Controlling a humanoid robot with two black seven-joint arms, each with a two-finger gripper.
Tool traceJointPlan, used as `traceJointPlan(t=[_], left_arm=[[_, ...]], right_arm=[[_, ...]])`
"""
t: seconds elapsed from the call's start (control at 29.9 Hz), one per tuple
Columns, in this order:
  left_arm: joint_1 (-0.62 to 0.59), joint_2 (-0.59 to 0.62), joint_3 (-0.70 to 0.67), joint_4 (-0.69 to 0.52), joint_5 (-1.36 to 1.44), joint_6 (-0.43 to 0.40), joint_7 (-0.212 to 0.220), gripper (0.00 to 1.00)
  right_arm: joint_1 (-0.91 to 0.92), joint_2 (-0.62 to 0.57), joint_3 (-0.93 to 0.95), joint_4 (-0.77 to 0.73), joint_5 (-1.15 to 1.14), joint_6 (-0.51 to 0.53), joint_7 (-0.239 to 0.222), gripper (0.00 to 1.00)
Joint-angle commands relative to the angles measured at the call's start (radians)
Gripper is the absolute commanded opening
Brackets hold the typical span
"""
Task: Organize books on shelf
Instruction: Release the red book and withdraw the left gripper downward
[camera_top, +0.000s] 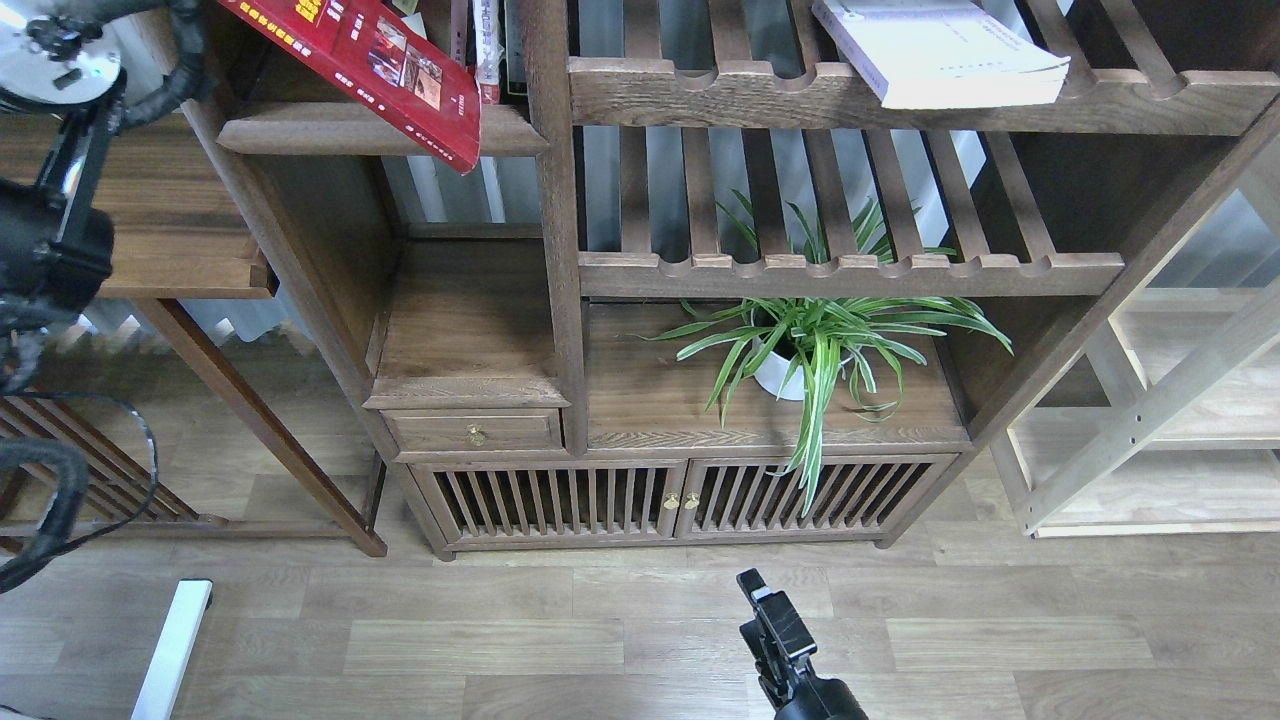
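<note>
- Across the upper half of the view stands the bookcase (560, 250); its solid shelf (370, 130) with the rounded front edge sits at upper left.
- On that shelf the red book (375, 65) leans, its long axis running down to the right, one corner hanging over the front edge.
- To the right, the white book (935, 50) lies flat on a slatted shelf (850, 95).
- Low at centre, the right tool (770, 610) hangs above the floor (600, 640), well below both books; whether it is wide or narrow cannot be told.
- At far left, the left arm (50, 240) looks nearer the red book; its tool is not identifiable.
</note>
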Motion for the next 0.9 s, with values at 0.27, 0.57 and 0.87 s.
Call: traceJointPlan(t=[0.27,0.57,0.87], left_arm=[[0.122,0.087,-0.074,-0.262,-0.014,0.019,0.100,0.54],[0.378,0.090,-0.197,-0.515,-0.058,0.018,0.144,0.56],[0.550,0.081,-0.246,-0.517,-0.117,-0.205,0.141,0.61]], right_arm=[[0.025,0.000,0.047,-0.003,0.009,0.000,0.000,1.00],[0.026,0.000,0.043,0.026,0.022,0.000,-0.002,1.00],[0.071,0.000,0.096,0.049,0.023,-0.027,-0.002,1.00]])
